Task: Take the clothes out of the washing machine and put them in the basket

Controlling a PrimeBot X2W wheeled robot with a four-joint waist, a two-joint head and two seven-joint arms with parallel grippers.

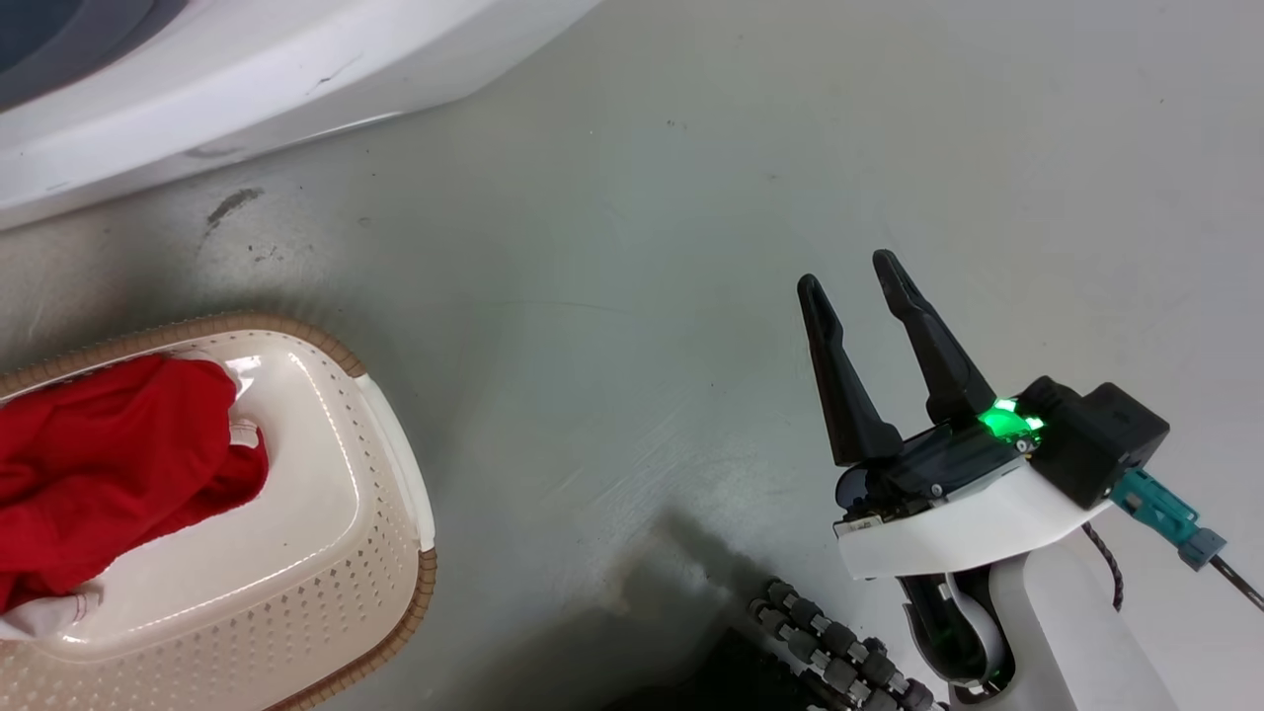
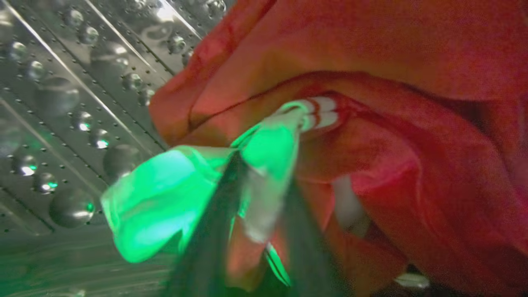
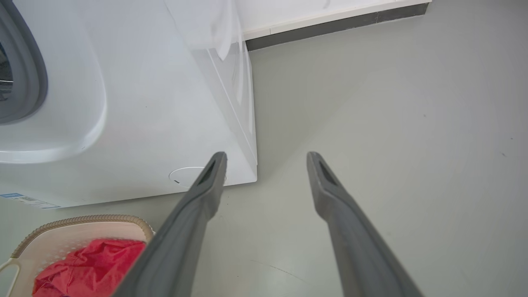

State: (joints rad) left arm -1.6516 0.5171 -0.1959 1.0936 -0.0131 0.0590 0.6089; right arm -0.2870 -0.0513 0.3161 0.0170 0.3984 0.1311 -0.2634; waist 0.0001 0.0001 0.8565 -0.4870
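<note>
The washing machine [image 1: 247,89] stands white at the head view's top left. Inside its perforated steel drum [image 2: 82,103] lies a red garment [image 2: 392,144] with white stripes. My left gripper [image 2: 260,173] is shut on this garment's pale trim, which glows green from the gripper's light. The cream basket [image 1: 395,474] with a brown rim sits on the floor at lower left, holding another red garment [image 1: 109,454]. My right gripper [image 1: 847,272] hangs open and empty over bare floor, right of the basket. In the right wrist view, the right gripper [image 3: 266,156] points past the machine's [image 3: 144,123] corner, with the basket [image 3: 82,220] and garment [image 3: 90,268] at lower left.
Grey floor [image 1: 632,296] stretches between basket and right arm, with dark scuffs [image 1: 232,202] near the machine. A roller wheel of my base [image 1: 839,652] shows at the bottom. A dark baseboard [image 3: 330,24] runs along the far wall.
</note>
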